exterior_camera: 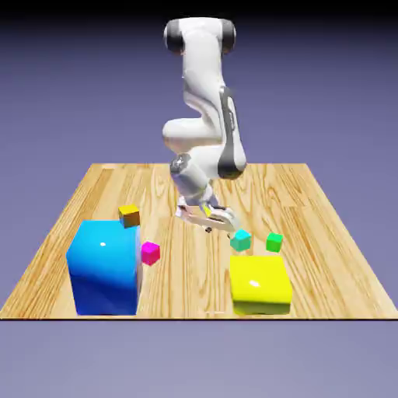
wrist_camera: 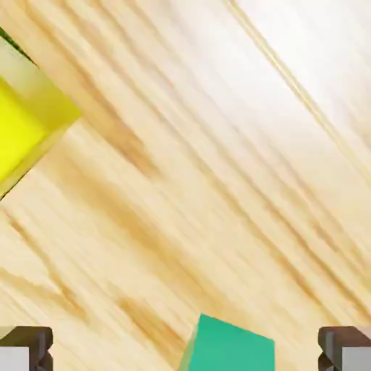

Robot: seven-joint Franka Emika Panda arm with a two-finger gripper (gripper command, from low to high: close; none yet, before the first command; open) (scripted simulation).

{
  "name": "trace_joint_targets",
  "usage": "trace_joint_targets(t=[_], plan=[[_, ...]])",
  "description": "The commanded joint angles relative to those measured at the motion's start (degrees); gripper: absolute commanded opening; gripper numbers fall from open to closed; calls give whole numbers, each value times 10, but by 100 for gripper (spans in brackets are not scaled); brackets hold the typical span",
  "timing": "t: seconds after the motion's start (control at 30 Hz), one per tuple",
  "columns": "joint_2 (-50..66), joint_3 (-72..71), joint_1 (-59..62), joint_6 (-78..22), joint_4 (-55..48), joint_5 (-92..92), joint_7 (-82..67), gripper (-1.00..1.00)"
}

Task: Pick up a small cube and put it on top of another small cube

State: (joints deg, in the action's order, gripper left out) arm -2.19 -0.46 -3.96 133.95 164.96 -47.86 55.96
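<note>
- Still approaching: wide-open, empty jaws (wrist_camera: 185, 349) are not yet around the cyan cube (exterior_camera: 241, 240) in the hand view.
- Left: finishing the approach, grasping, lifting, stacking on the orange-brown cube (exterior_camera: 130, 215).

Cyan cube (exterior_camera: 240, 241) upright on wood — orange-brown cube (exterior_camera: 129, 216) behind blue block (exterior_camera: 106, 268).

The robot arm (exterior_camera: 204, 132) has glossy white, rounded housings. Dark grey bands cover the upper joint's ends. The fingertips (wrist_camera: 27, 348) are dark grey blocks with paler faces.
</note>
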Motion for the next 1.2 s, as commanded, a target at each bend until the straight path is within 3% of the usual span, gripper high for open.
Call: trace_joint_targets(t=[0.0, 0.13, 0.37, 0.4, 0.7, 1.17], plan=[[16, 0, 0, -21, 2, -25, 7, 0], [50, -1, -3, -66, 6, -78, 22, 0], [182, -57, -35, 4, -22, -232, -85, 0], [182, -57, -35, 4, -22, -232, -85, -100], [50, -1, -3, -66, 6, -78, 22, -100], [32, 184, -37, -118, -241, 270, -304, -100]])
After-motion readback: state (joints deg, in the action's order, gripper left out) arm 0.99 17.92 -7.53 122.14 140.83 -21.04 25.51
